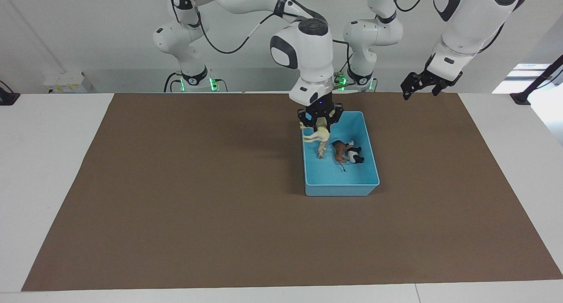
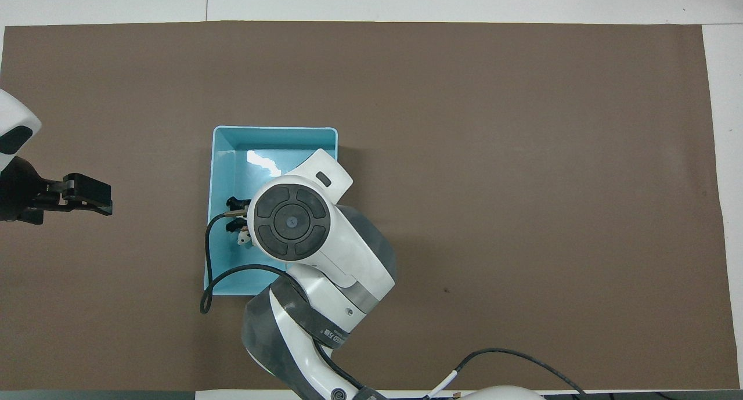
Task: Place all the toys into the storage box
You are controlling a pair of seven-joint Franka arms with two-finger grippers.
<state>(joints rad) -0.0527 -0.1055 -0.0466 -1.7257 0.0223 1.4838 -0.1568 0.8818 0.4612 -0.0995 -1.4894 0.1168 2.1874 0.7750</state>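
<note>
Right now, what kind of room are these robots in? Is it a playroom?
Probably a robot lab, not a playroom. Two white arms stand at a table under a plain brown mat. The only playthings are small toy animals in a blue storage box, against a bare wall with cables.

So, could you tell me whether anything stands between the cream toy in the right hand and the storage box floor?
The tan cat does. The right hand holds the cream long-necked toy over the storage box, above the tan cat.

Cream figurine over blue box
</note>
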